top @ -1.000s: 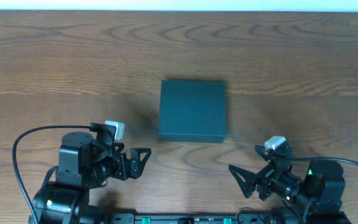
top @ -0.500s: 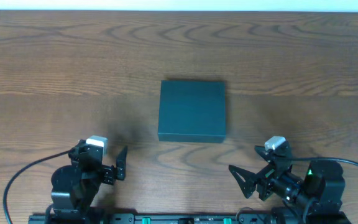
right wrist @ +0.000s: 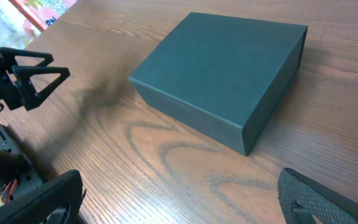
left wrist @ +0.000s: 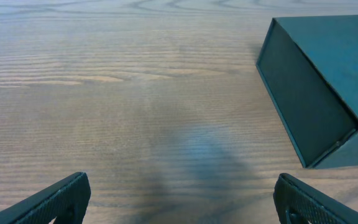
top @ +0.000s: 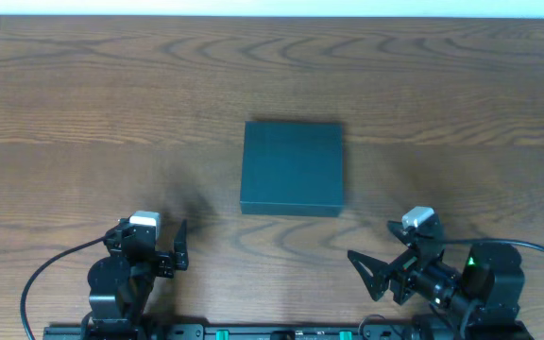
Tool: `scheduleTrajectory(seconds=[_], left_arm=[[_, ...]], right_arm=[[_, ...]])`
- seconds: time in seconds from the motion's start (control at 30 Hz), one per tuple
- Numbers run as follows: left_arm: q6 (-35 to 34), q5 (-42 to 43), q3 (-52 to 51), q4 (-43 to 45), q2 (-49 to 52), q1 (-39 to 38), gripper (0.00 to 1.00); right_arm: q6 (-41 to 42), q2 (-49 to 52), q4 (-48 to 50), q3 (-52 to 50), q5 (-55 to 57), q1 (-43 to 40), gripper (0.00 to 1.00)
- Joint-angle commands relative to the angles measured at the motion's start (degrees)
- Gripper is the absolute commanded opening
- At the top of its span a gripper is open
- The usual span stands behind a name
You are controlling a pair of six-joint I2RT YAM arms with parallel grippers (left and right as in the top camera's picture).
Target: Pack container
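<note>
The container (top: 292,168) is a dark teal-green square box with its lid closed, lying flat at the table's middle. It also shows at the right of the left wrist view (left wrist: 328,81) and in the centre of the right wrist view (right wrist: 222,74). My left gripper (top: 173,247) is open and empty, low near the front edge, left of and in front of the box; nothing lies between its fingers in the left wrist view (left wrist: 182,186). My right gripper (top: 371,241) is open and empty, in front of the box's right corner, as its own view shows too (right wrist: 179,186).
The wooden table (top: 111,94) carries only the box in the overhead view. Colourful packets (right wrist: 36,9) show at the top left corner of the right wrist view. The left gripper (right wrist: 27,74) appears at the left there. A black cable (top: 41,283) loops by the left arm.
My left arm has drawn back towards the front edge and to the left, away from the box, with its gripper open. The right arm and the box have not moved.
</note>
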Motion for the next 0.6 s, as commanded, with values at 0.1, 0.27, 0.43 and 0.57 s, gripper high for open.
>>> scheduleTrajectory(seconds=[0.1, 0.27, 0.43, 0.57], left_arm=[[-0.6, -0.4, -0.9, 0.3, -0.4, 0.3, 0.96], [-0.6, -0.4, -0.9, 0.3, -0.4, 0.3, 0.95], [-0.6, -0.4, -0.9, 0.2, -0.4, 0.3, 0.95], [-0.6, -0.4, -0.9, 0.3, -0.4, 0.3, 0.95]], right_arm=[[0.7, -0.3, 0.0, -0.3, -0.2, 0.0, 0.99], [0.7, -0.3, 0.0, -0.3, -0.2, 0.0, 0.99], [0.7, -0.3, 0.0, -0.3, -0.2, 0.0, 0.99], [-5.2, -0.4, -0.2, -0.4, 12.8, 0.1, 0.99]])
